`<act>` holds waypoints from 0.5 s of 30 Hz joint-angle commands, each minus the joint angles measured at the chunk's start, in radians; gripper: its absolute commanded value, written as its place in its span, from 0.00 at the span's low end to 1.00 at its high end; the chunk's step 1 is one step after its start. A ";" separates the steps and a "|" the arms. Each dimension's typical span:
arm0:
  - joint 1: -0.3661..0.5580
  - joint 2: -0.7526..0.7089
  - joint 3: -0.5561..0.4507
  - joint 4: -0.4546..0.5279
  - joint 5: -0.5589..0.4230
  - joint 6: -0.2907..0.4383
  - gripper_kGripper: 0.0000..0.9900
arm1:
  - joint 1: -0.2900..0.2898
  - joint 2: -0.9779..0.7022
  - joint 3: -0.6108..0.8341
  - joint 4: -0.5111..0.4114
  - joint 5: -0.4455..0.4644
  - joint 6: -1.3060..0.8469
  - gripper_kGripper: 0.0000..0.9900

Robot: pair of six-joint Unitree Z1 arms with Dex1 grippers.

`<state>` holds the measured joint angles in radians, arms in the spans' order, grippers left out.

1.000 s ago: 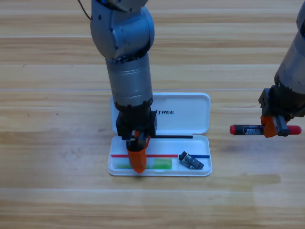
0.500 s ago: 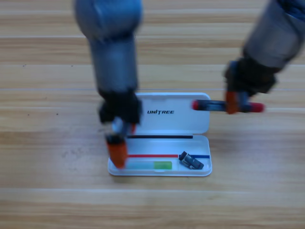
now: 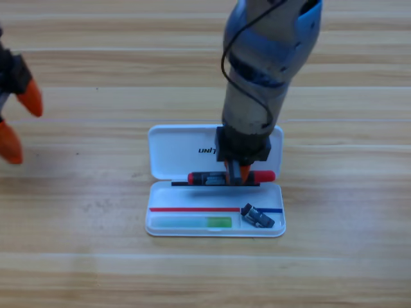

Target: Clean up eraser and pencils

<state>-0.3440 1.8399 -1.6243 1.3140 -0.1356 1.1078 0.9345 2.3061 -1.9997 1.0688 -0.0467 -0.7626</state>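
- Where the right arm covers the white case (image 3: 173, 154) lid, only "UNI" reads.
- Right gripper (image 3: 236, 172) points down from twelve o'clock, pinching the black marker (image 3: 205, 178) over the hinge.
- Green pencil (image 3: 192, 222) and eraser (image 3: 257, 216) lie in the tray.
- Left gripper (image 3: 18, 122) waits at nine o'clock, jaws spread.

Right gripper (image 3: 236, 174) points down, clamped — left gripper (image 3: 16, 125) spread at edge.

I see a smooth, glossy white plastic case (image 3: 173, 151) on the matt, grained wooden table (image 3: 77, 256), a translucent green pencil (image 3: 192, 222) inside it, and glossy orange plastic on the left gripper (image 3: 19, 122).
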 commanded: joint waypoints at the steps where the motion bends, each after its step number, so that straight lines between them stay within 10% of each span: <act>1: 0.036 0.005 0.049 -0.025 -0.032 0.007 1.00 | 0.029 0.087 -0.019 0.014 -0.005 0.005 0.00; 9: 0.036 0.007 0.075 -0.041 -0.045 0.007 1.00 | 0.032 0.101 -0.031 0.014 -0.004 0.016 0.00; 10: 0.036 0.007 0.080 -0.047 -0.045 0.007 1.00 | 0.033 0.102 -0.031 0.014 -0.004 0.020 0.09; 13: 0.036 0.010 0.089 -0.053 -0.045 0.007 1.00 | 0.035 0.102 -0.028 0.014 -0.004 0.035 0.79; 15: 0.036 0.013 0.090 -0.055 -0.047 0.007 1.00 | 0.038 0.098 -0.025 0.014 0.001 0.042 0.91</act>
<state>-0.3265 1.8399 -1.5592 1.2743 -0.1724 1.1077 0.9384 2.3340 -2.0275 1.0691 -0.0467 -0.7426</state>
